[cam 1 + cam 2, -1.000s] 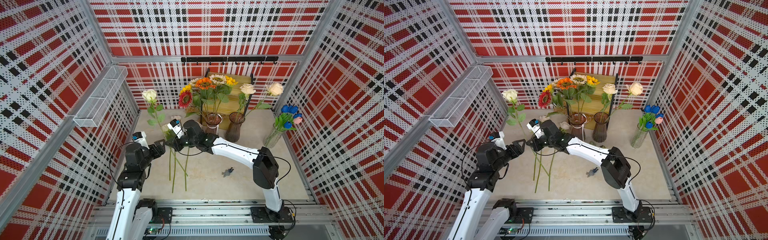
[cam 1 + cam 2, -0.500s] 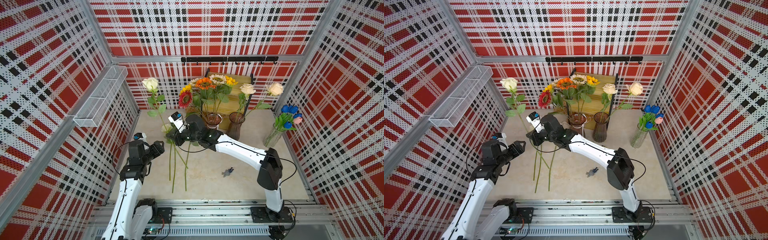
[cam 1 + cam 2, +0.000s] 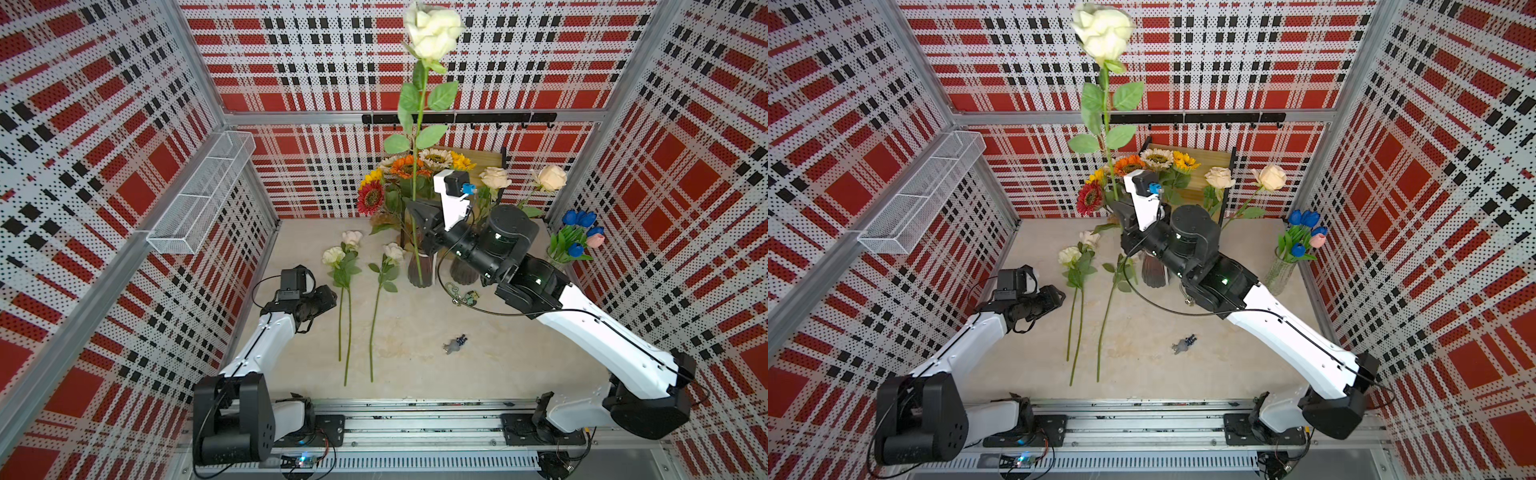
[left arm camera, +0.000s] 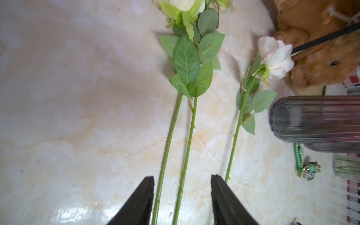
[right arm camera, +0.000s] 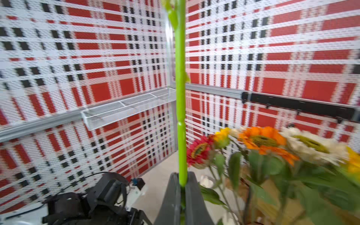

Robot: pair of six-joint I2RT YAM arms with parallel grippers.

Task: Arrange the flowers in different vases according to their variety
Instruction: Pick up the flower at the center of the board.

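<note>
Tabletop (image 3: 519, 353) (pale marble) — plaid walls (image 3: 104, 124).

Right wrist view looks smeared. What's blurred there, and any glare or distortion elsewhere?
Right wrist view: the sunflowers and plaid wall are blurred, while the rose stem clamped in the right gripper is crisp. Left wrist view: sharp leaves, with a bright glare patch on the table beside the open left gripper. Both top views: evenly lit and sharp, no glare.

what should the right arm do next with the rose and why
Probably swing the rose over the vase with two roses: the right gripper is shut on its stem, holding it upright near the sunflowers, where it doesn't belong.
</note>
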